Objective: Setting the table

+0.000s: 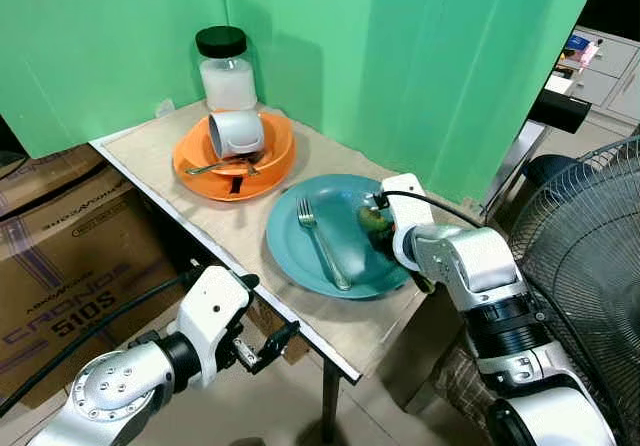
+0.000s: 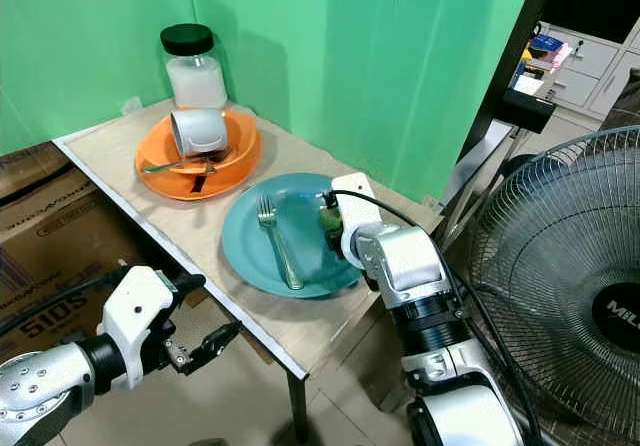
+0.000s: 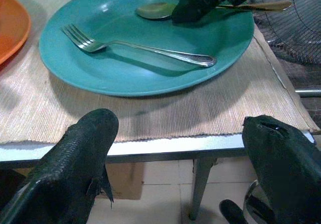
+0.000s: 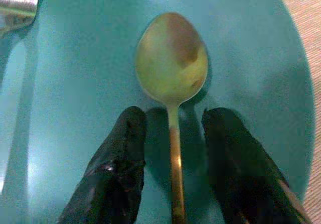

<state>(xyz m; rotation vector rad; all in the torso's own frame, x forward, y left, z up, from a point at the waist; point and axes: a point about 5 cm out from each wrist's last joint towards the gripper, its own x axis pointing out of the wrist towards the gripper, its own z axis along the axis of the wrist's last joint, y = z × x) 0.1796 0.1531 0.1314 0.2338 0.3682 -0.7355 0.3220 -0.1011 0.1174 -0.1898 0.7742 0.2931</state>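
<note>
Right wrist view, right gripper (image 4: 173,148) low over teal plate (image 4: 251,58), fingers (image 4: 118,156) apart astride gold spoon (image 4: 172,66) handle, fork (image 1: 322,238) beside, left gripper (image 3: 180,153) spread apart, hanging beside table edge (image 3: 150,147).

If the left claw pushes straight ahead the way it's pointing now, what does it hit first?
Probably the table edge with the woven mat on it, then the teal plate holding the fork. The left claw sits about level with that edge, so depth is uncertain.
</note>
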